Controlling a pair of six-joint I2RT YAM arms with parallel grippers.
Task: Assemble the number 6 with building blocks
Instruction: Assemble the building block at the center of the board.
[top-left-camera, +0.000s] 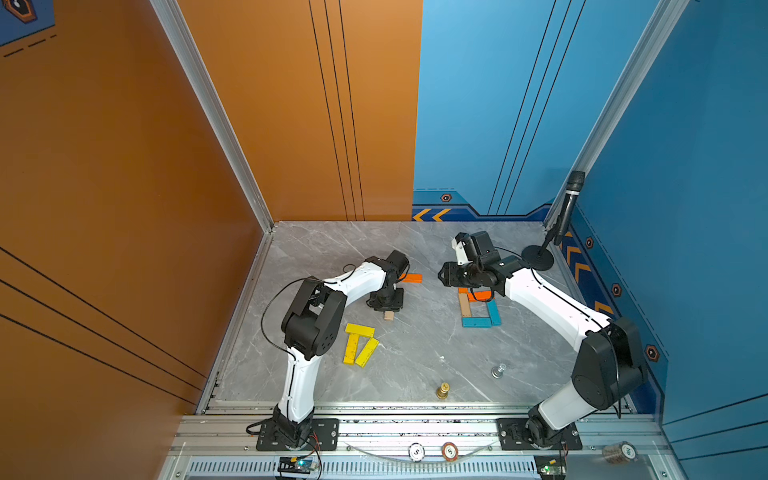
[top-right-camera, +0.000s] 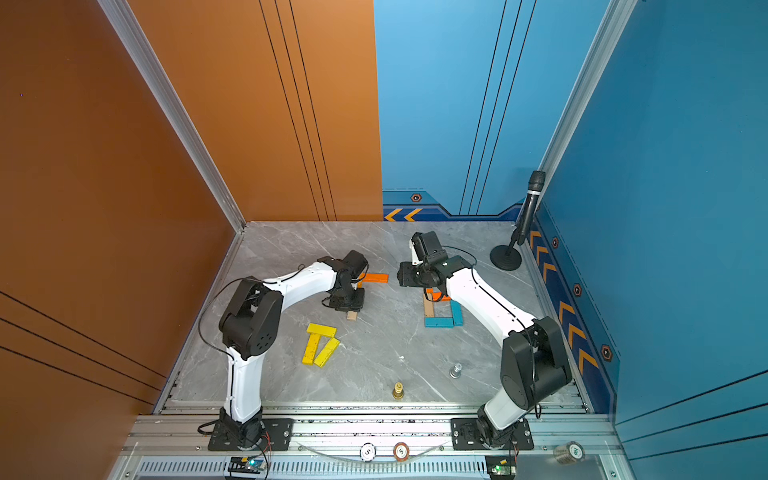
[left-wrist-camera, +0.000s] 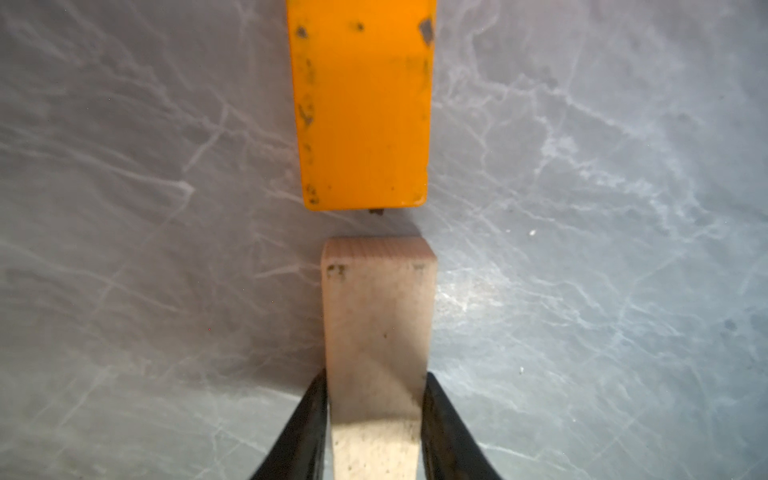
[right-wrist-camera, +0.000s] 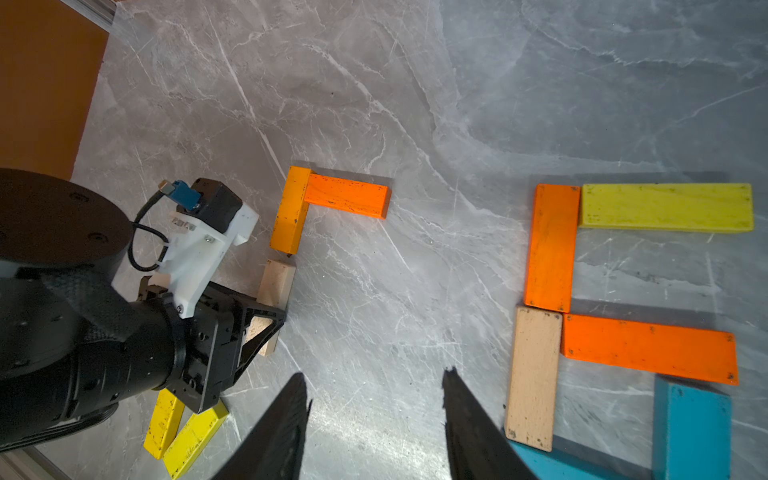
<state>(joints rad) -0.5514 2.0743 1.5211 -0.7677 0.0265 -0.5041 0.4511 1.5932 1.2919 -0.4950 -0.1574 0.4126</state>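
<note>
Over the table (top-left-camera: 415, 365), left tool (left-wrist-camera: 376, 376) downturned, tight on tan plank (left-wrist-camera: 378, 311) (right tool (right-wrist-camera: 374, 374) agape).

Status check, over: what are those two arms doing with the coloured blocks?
Left fingers shut on plain tan wooden plank. Right fingers open, empty. Coloured-plank number six looks whole. Small gold piece and silver piece stand clear.

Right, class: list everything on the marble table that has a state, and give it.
Left gripper, shut on the plain tan wooden plank, which lies flat.
Right gripper, open, empty.
Blocky digit 6 of coloured planks, all six strokes laid.
Amber painted plank and orange painted plank, flat, forming an L.
Three yellow planks, loose, unplaced.
</note>
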